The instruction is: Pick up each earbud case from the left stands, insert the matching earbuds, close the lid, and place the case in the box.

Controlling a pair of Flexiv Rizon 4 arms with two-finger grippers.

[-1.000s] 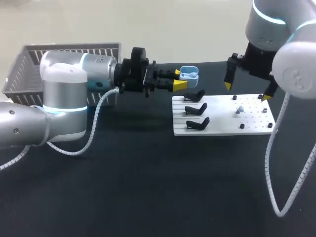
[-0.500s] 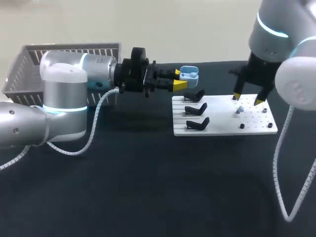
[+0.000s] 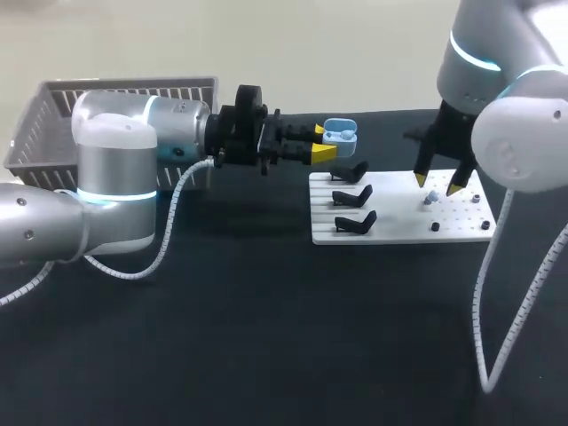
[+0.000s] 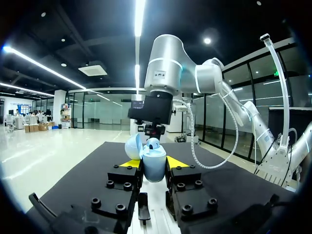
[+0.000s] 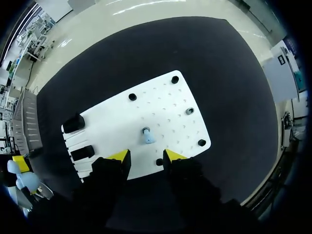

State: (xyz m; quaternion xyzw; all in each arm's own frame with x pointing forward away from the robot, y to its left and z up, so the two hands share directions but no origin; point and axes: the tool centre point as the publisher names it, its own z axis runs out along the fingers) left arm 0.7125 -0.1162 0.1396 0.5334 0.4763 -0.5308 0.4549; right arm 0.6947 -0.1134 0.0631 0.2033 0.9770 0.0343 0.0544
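Our left gripper [image 3: 325, 142] is clenched on a light-blue earbud case [image 3: 340, 134], holding it in the air above the black table [image 3: 266, 337], just beyond the far left corner of the white board [image 3: 399, 232]. In the left wrist view the earbud case [image 4: 154, 166] sits upright between the two yellow-tipped fingers [image 4: 127, 164], pressed from both sides, with its lid [image 4: 132, 146] swung open to one side. A rounded blue earbud shows in the mouth of the case.

Our right gripper [image 3: 437, 185] hangs over the peg side of the board with its fingers spread apart and nothing between them. A single small light-blue earbud [image 3: 429, 199] stands on the board just under the tips. From the right wrist view that earbud [image 5: 146, 136] lies just ahead of the gap of the partly open gripper [image 5: 146, 155], apart from both fingers, among a few black pegs [image 5: 132, 97].

Three black stands [image 3: 352, 195] line the left part of the board. A grey slatted basket [image 3: 53, 115] sits at the table's far left, behind our left arm.
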